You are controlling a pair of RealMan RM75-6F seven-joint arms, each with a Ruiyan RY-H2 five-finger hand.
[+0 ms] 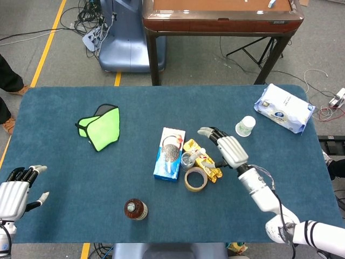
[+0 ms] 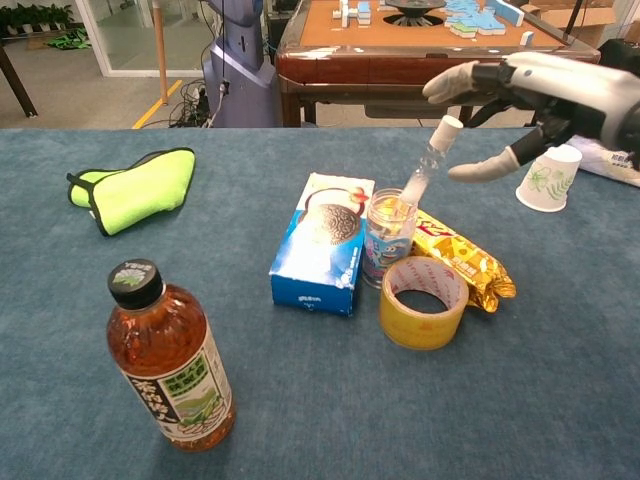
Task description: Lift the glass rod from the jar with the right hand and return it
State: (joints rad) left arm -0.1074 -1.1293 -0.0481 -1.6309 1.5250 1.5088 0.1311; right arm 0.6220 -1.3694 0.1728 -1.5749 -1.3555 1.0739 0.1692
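Observation:
The small glass jar [image 2: 389,236] [image 1: 188,160] stands mid-table between the cookie box and the gold snack packet. The clear glass rod [image 2: 426,163] [image 1: 199,154] sits in it, leaning up and to the right with its white tip free. My right hand [image 2: 530,100] [image 1: 229,149] hovers just right of the rod with fingers spread, touching nothing. My left hand [image 1: 16,191] hovers open above the table's near left corner, seen only in the head view.
A blue cookie box [image 2: 322,255] lies left of the jar. A yellow tape roll [image 2: 424,301] and gold snack packet [image 2: 462,259] lie to its right front. A tea bottle [image 2: 172,358], green cloth [image 2: 135,187], paper cup [image 2: 548,176] and tissue pack [image 1: 284,107] are also on the table.

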